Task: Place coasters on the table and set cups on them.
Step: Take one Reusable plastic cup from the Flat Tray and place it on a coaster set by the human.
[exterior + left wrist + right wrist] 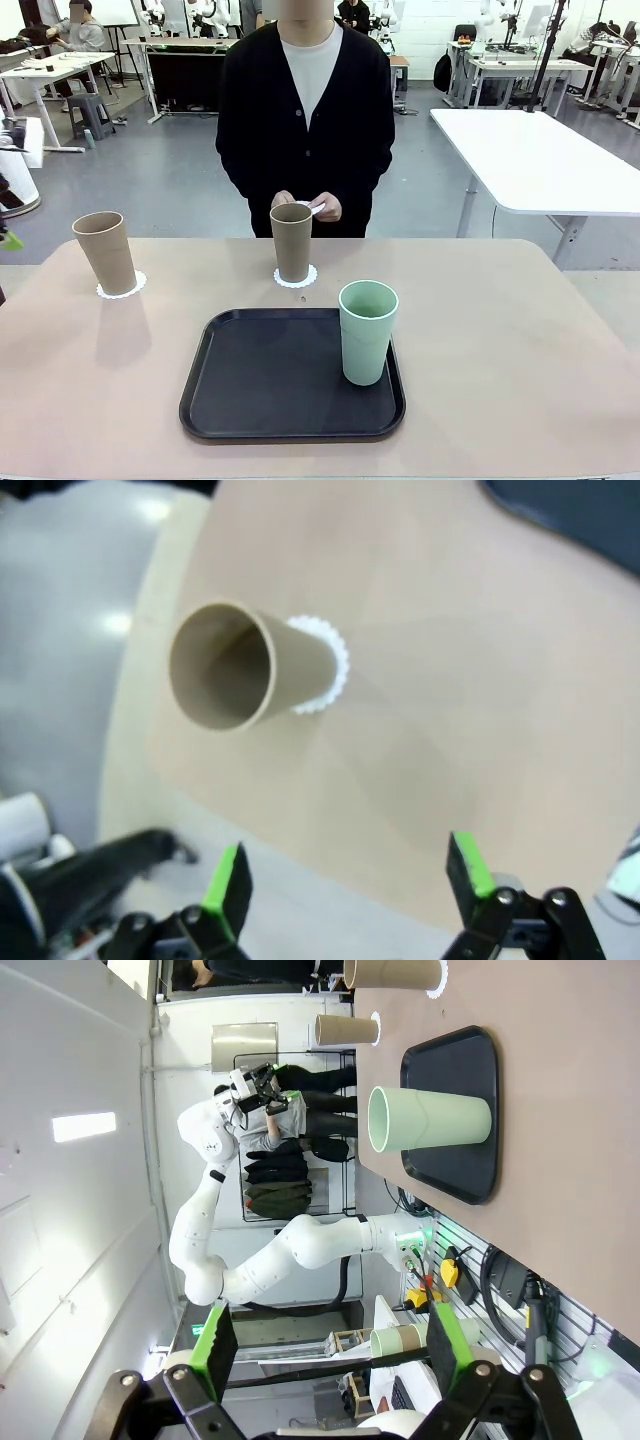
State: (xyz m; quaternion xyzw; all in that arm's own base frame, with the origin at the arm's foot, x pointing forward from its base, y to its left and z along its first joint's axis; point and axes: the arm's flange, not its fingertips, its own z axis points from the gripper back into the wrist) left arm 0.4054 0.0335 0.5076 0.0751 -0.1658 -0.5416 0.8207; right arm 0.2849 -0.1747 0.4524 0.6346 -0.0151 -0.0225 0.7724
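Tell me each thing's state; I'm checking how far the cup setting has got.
Left tan cup: upright on the left coaster.
Middle tan cup: upright on the middle coaster.
Mint cup: upright on the tray, no coaster.
Third coaster: in the person's hands.
Left gripper: open, empty.
Right gripper: open, empty.

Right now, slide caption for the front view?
Two tan cups on coasters, mint cup on the tray, person holding a third coaster.
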